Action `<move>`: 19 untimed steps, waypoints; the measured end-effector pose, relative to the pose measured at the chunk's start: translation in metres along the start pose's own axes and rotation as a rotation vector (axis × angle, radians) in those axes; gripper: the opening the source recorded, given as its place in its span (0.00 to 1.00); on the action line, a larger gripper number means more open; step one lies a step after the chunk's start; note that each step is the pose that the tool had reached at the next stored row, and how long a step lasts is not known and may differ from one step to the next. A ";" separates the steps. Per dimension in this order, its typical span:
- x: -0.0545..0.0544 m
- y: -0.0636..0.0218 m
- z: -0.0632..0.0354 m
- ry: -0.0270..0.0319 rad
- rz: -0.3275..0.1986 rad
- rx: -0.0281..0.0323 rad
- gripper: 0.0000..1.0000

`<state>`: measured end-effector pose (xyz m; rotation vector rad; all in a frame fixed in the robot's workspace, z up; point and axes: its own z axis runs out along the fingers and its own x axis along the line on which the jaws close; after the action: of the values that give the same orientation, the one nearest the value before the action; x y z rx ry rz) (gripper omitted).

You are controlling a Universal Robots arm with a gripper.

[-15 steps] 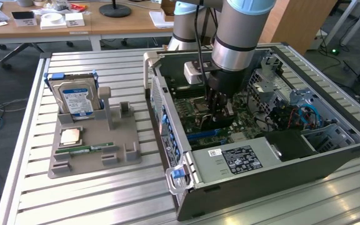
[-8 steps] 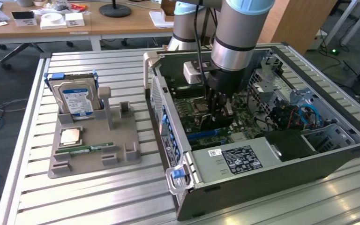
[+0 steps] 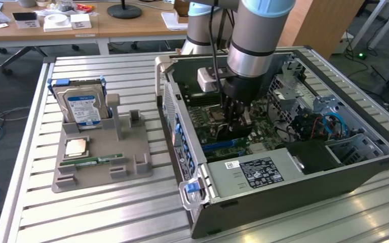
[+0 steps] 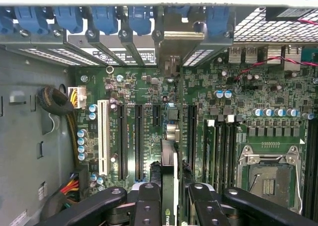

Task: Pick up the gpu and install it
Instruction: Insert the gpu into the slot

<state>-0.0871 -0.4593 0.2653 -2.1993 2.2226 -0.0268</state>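
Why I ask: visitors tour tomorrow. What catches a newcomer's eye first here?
The arm reaching down into the open PC case, its gripper closed on the gpu, held edge-on above the motherboard slots. Next, at the exterior view's left, the grey tray with an upright hard drive.

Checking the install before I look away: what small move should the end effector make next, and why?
Probably ease straight down. The end effector grips the gpu edge-on, low over the motherboard and in line with its slots; whether the card is seated cannot be told.
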 end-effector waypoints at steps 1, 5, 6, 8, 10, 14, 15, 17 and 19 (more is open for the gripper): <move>0.000 0.0003 0.0001 0.0000 -0.001 0.0011 0.26; 0.000 0.0017 0.0004 -0.0002 -0.001 0.0022 0.26; 0.000 0.0022 0.0003 -0.0001 -0.001 0.0022 0.26; 0.000 0.0025 0.0004 -0.0001 -0.001 0.0022 0.26; 0.000 0.0025 0.0007 0.0000 -0.001 0.0022 0.26; 0.000 0.0026 0.0027 -0.0002 -0.001 0.0023 0.26; 0.000 0.0026 0.0033 -0.0002 -0.001 0.0023 0.26; 0.000 0.0026 0.0046 -0.0001 -0.001 0.0023 0.26; 0.000 0.0027 0.0061 -0.0001 -0.001 0.0023 0.26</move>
<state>-0.0896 -0.4592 0.2591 -2.1991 2.2203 -0.0292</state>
